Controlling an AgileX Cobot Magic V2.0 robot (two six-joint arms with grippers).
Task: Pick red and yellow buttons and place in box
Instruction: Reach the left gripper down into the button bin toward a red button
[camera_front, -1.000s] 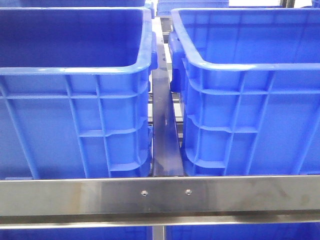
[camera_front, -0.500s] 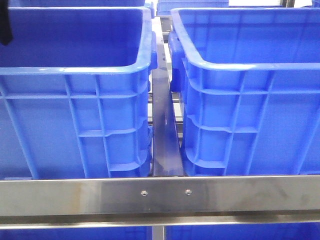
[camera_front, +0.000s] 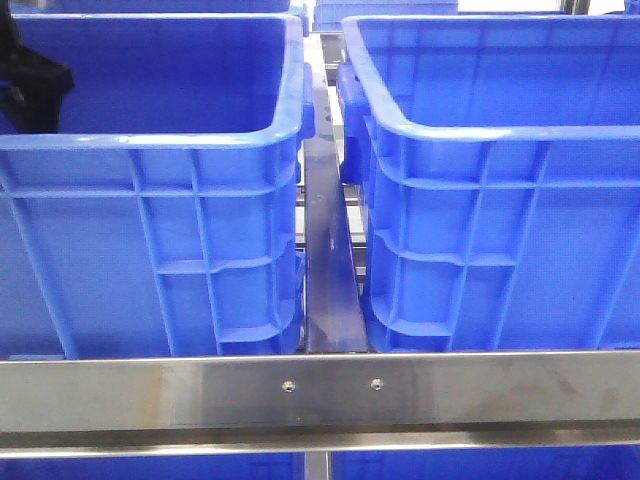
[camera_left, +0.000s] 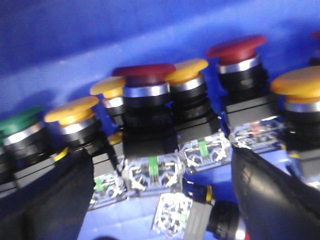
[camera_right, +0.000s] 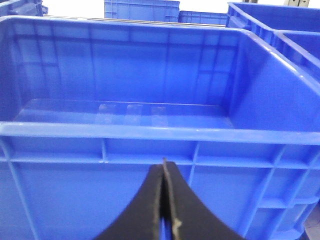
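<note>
Blue crate (camera_left: 75, 45) walls bear no readable writing; left tool (camera_left: 160, 200) released over buttons (camera_left: 145, 80), right tool (camera_right: 164, 200) clenched empty.

No readable text, labels, brand marks or numbers anywhere: the ribbed bright blue plastic crates (camera_front: 150, 180) are unmarked, and the clear contact blocks with green tabs (camera_left: 150, 172) under the push-buttons are too blurred to read.
</note>
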